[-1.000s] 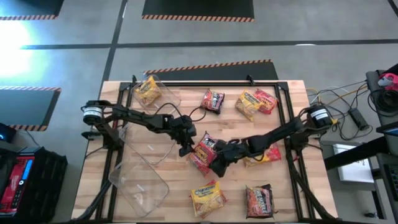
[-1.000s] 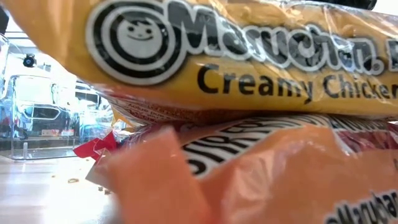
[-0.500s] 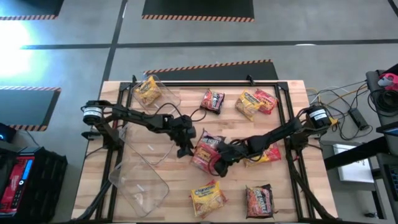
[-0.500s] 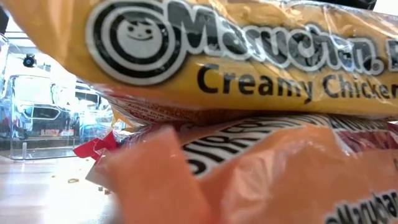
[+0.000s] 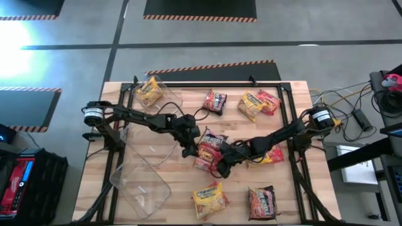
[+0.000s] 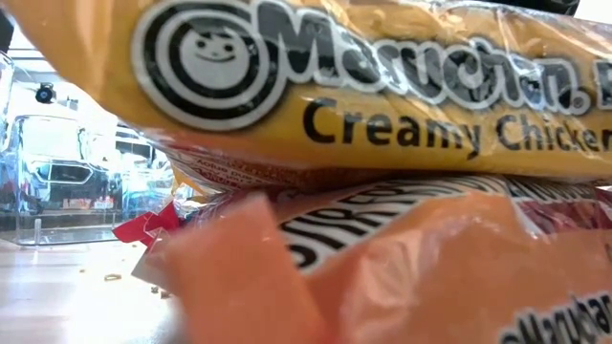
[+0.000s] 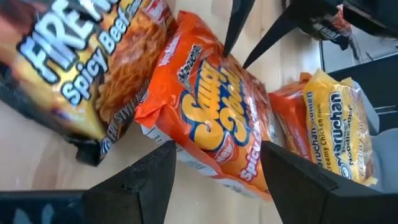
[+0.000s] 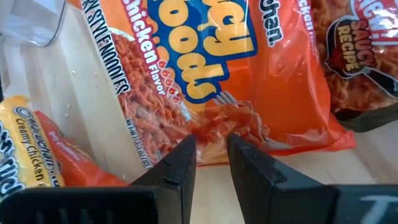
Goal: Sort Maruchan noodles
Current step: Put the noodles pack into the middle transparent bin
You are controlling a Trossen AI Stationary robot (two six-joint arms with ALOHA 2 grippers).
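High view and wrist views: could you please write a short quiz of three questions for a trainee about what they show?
1. True or false: the left gripper stands open at the orange packet.
2. What colour is the noodle packet inside the clear bin at the high view's top left? A yellow, B dark, C orange.
3. Which gripper pinches the orange packet's edge?
Key: 1 true; 2 A; 3 neither.

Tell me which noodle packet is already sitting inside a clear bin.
The yellow packet at the table's far left corner. It lies inside the clear bin there, while every other packet lies outside it and the other clear bin holds none.
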